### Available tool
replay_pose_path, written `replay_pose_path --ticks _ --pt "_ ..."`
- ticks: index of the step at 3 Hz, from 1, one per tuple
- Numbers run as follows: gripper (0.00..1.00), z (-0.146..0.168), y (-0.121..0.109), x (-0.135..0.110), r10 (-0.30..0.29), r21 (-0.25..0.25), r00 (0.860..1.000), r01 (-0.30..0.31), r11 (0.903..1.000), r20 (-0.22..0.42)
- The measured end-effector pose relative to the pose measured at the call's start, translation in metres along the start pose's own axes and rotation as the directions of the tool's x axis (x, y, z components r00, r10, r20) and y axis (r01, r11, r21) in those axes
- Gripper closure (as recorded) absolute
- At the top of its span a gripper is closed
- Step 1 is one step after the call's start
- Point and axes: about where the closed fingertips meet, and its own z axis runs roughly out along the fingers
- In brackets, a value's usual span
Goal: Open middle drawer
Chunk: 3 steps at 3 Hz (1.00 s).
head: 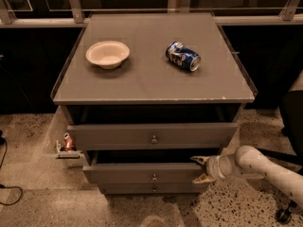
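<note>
The grey cabinet (142, 86) has three stacked drawer fronts. The middle drawer (132, 173) is the second front, with a small round knob (154, 177) at its centre. It stands out a little from the cabinet, with a dark gap above it. The taller top drawer (118, 136) above it also stands out. The narrow lowest front (128, 189) sits below. My gripper (199, 170) is at the right end of the middle drawer's front, coming in from the right on a white arm (265, 169). Its fingers are spread, one at the front's top edge and one at its bottom edge.
A cream bowl (108, 54) and a blue can (182, 56) lying on its side rest on the cabinet top. A small red object (68, 142) sits on a little ledge at the cabinet's left side. A dark chair base (284, 214) stands at the right. A cable (7, 193) lies on the floor at the left.
</note>
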Motion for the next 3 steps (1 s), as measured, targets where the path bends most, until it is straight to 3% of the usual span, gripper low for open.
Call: replay_pose_path --ticks 2,3 --pt "0.88 -0.0053 0.0065 -0.0017 0.004 -0.011 1.000 -0.004 0.9999 0.003" --pt "1.00 -0.0099 0.0128 -0.0050 0.002 -0.016 1.000 -0.002 0.9999 -0.004"
